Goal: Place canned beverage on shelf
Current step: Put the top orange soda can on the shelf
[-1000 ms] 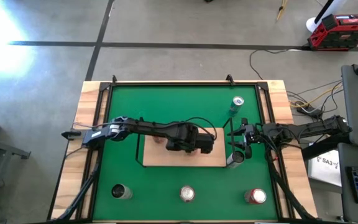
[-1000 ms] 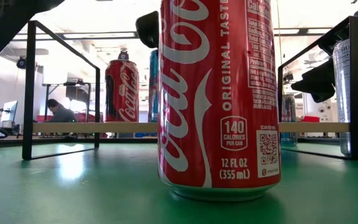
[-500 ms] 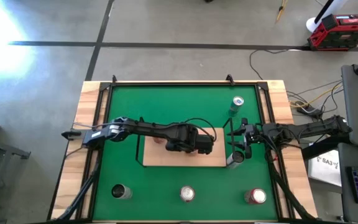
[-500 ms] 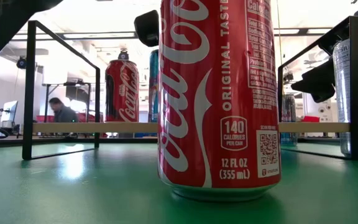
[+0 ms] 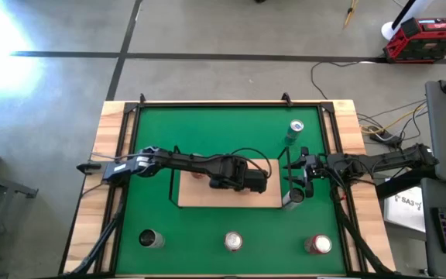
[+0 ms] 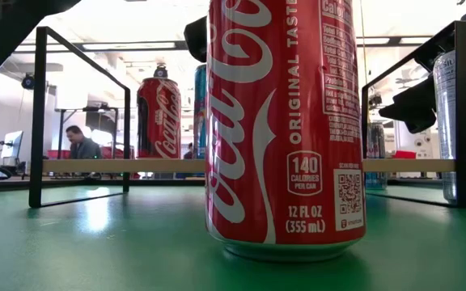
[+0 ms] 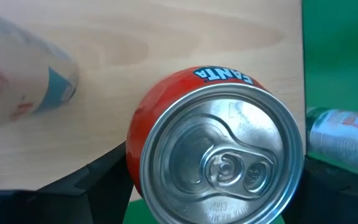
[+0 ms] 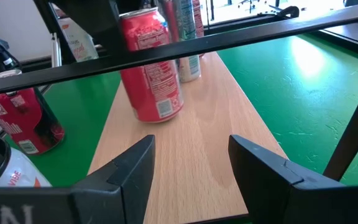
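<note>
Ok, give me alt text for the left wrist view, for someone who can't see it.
An orange Fanta can, seen from above with its silver top and pull tab, sits between the left gripper fingers over the light-wood shelf. A blurred can lies beyond, and a silver can stands off the board's edge.

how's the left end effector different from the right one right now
The left end effector is shut on an orange Fanta can; the right end effector is open and empty. The left one is over the shelf board, while the right one waits at the shelf's right end, next to a silver can. Both have dark fingers and are at the shelf.
</note>
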